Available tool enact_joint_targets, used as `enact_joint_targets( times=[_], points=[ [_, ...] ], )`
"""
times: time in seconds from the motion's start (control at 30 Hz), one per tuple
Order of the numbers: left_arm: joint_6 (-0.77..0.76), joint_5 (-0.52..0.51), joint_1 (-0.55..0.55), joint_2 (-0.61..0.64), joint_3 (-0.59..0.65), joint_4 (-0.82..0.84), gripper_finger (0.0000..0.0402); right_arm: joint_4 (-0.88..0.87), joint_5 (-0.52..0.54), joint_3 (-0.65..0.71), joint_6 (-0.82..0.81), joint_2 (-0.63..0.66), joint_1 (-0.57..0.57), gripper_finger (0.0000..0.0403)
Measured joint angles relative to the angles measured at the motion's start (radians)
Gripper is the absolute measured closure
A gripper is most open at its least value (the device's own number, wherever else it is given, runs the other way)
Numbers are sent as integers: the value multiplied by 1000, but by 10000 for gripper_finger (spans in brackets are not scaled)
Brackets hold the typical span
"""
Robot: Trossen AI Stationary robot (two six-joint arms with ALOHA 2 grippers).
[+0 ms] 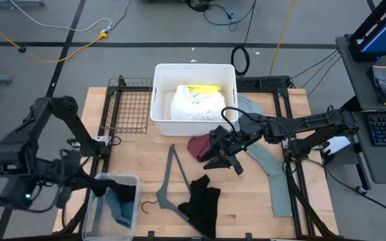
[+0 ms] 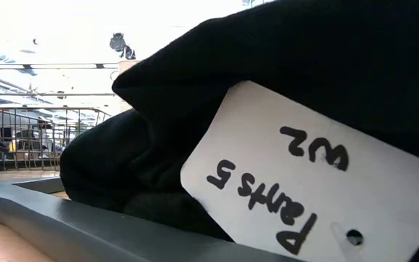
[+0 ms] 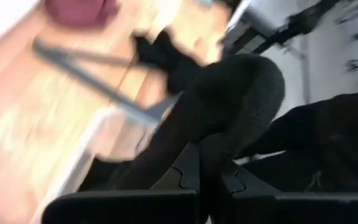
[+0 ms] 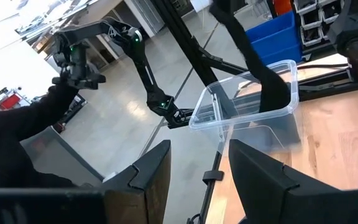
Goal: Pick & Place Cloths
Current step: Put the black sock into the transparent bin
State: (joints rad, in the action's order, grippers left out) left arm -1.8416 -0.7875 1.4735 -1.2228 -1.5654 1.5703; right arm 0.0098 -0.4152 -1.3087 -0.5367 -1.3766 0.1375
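My left gripper [image 1: 84, 179] hovers at the near-left corner beside a clear bin [image 1: 134, 181] and is shut on a dark cloth. My right gripper [image 1: 223, 163] is open above the table's middle, with nothing between its fingers [image 4: 197, 174]. The maroon cloth [image 1: 200, 146] lies just left of it and the sage-green cloth [image 1: 273, 175] to its right. Nearer me, the black cloth [image 1: 203, 201] lies on the table; its white tag [image 2: 297, 175] fills the low view. White [image 1: 193, 106] and yellow [image 1: 203, 88] cloths lie in the white bin [image 1: 158, 100]. My left gripper pinches one end of the dark cloth [image 3: 207, 163] between its two fingers. The cloth runs from the fingers toward the clear bin, and its other part [image 1: 120, 207] lies inside the bin. How many layers it grips cannot be seen.
A thin grey hanger [image 1: 171, 179] lies between the clear bin and the black cloth. A pale grey cloth [image 1: 250, 104] lies right of the white bin. A wire rack [image 1: 129, 100] stands left of that bin. Bare wood shows near the far-left corner.
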Motion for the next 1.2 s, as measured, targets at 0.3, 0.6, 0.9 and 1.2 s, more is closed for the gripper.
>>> enact_joint_targets(
  times=[0.3,0.6,0.9,1.2],
  points=[
    [-285,251,-58,0,138,0,401,0,0,0,3,0,0,248],
    [-433,375,-146,-1,208,-40,400,0,0,0,3,0,0,248],
    [-485,534,-262,-1,268,-149,400,0,0,0,13,0,0,248],
    [-494,564,-367,-11,358,-331,399,-13,0,0,35,0,0,248]
  ],
)
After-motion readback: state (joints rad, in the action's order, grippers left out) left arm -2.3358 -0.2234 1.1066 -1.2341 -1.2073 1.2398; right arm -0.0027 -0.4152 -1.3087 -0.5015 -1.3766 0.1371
